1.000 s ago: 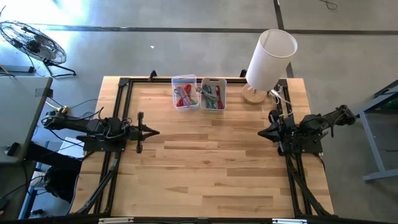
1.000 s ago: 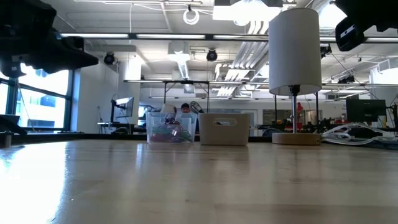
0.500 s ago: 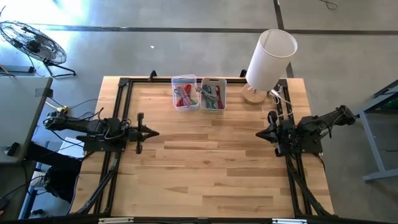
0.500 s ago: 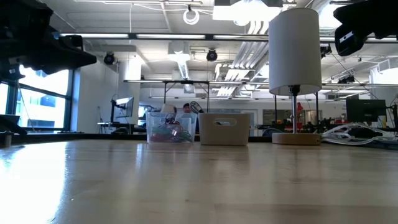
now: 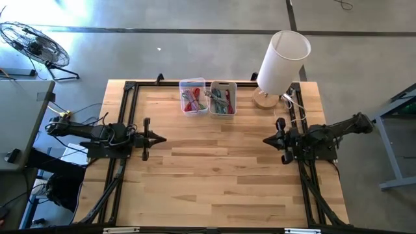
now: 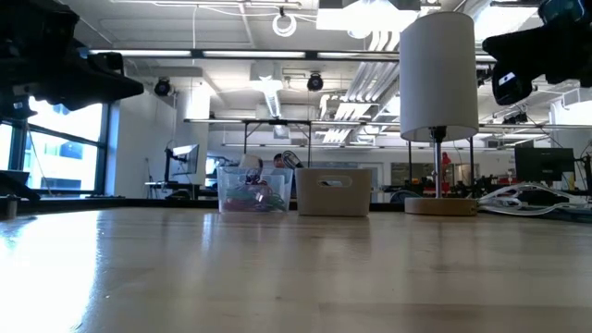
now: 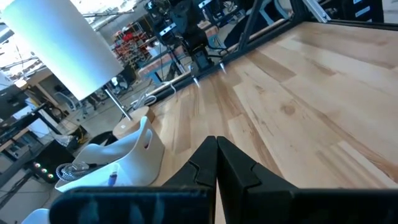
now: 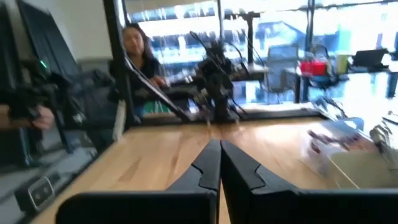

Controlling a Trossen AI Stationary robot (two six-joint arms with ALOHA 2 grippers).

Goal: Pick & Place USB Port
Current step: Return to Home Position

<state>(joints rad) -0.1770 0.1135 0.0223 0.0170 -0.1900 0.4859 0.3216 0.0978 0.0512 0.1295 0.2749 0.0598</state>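
High view: wooden table [image 5: 214, 182] fills the centre of the frame, with a dark arm at each side edge. Left gripper [image 5: 161, 138] sits at mid-left of the table, pointing toward the centre, above bare wood. Its wrist view shows the two dark fingers pressed together to a point with nothing between them. Right gripper [image 5: 266, 140] sits at mid-right, pointing back across at the left one, the two well apart. Its wrist view likewise shows the fingers closed flat against each other and empty. Both bins stand at upper centre by the table's far edge, side by side and just about touching: transparent bin [image 5: 192, 97] on the left, gray bin [image 5: 222, 99] on the right. Transparent bin holds a tangle of reddish cables [image 5: 190, 101]; gray bin holds teal and red cables [image 5: 224, 104]. Neither gripper is near the bins. White-shaded lamp [image 5: 283, 60] stands at the upper right corner of the table, right of the gray bin. Low view: both bins upright at mid-frame with the lamp to their right; the arms are dark shapes in the upper corners, clear of the tabletop. Fan [image 5: 36, 44] on the floor, upper left of the high view. A person [image 8: 138, 59] shows beyond the table, upper left of the right wrist view.
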